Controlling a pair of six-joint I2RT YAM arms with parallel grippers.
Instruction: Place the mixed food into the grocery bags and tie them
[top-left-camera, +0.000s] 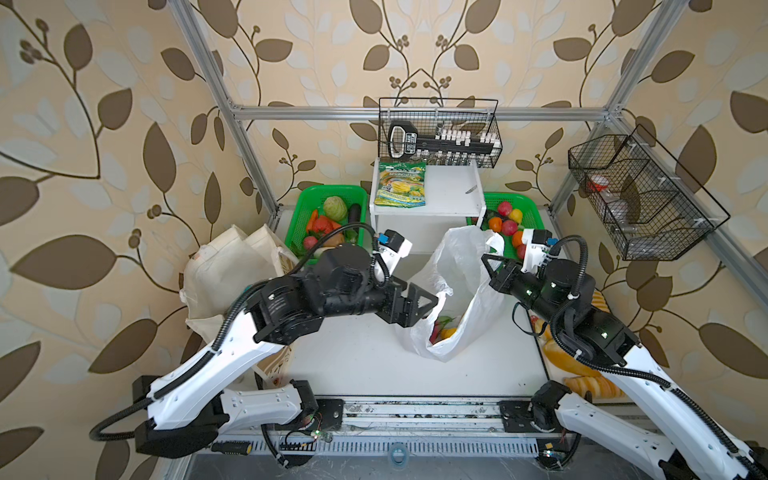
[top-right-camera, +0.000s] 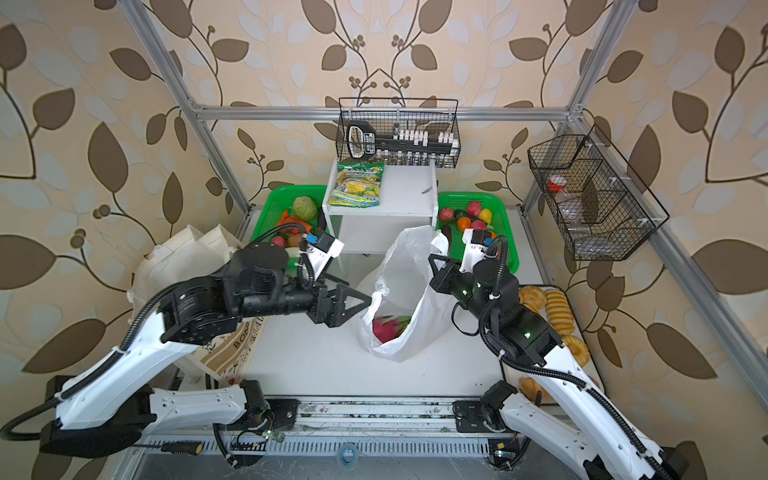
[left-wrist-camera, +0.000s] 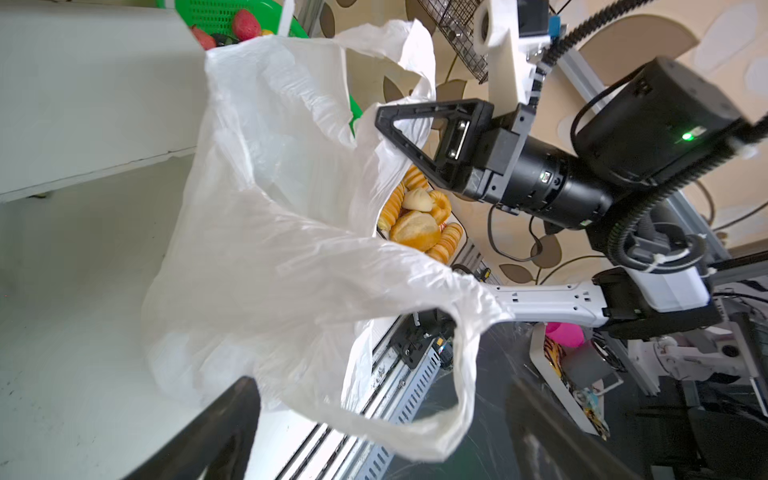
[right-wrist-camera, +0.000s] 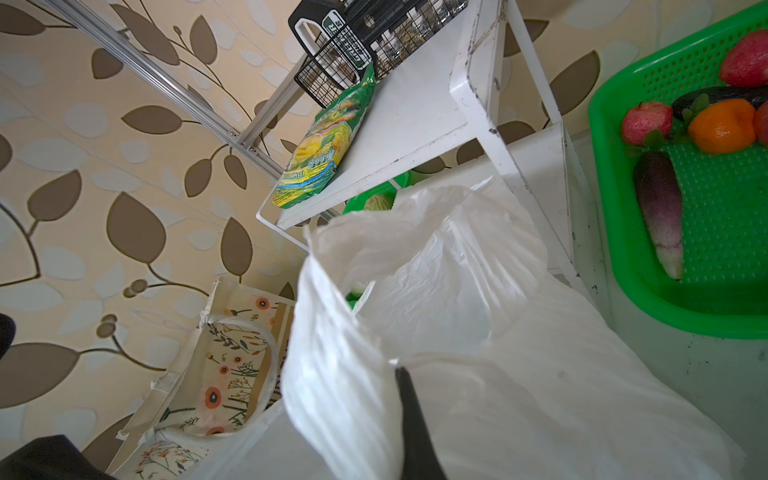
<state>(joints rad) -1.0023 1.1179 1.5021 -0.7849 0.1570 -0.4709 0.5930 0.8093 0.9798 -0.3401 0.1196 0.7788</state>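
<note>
1. The bag (top-left-camera: 461, 270) stands in the middle of the surface (top-left-camera: 353, 357) with its mouth gaping upward. The bare stretch from the bag's left side to the tote is the widest free room.
2. Behind the bag the shelf (top-left-camera: 453, 195) stands close, and a green basket (top-left-camera: 528, 199) sits just behind and to the right of the bag. Room there is tight.
3. Right of the bag, bread (top-right-camera: 557, 309) lines the edge of the surface. Left of the bag and well apart from it, the tote (top-left-camera: 224, 270) stands at the opposite edge.
4. Inside the bag lie the dragon fruit (top-right-camera: 384, 326) and a yellow fruit (top-left-camera: 449, 332).
5. My right fingers (top-left-camera: 486, 259) are clamped tight on the bag's rear right handle and hold it up. That arm comes in from the right of the bag, its wrist angled back toward the bag's top.
6. My left fingers (top-right-camera: 359, 294) are spread wide at the bag's left rim and grip nothing. In the left wrist view the loose handle loop hangs between them. That arm reaches in level from the left of the bag, above the surface.
</note>
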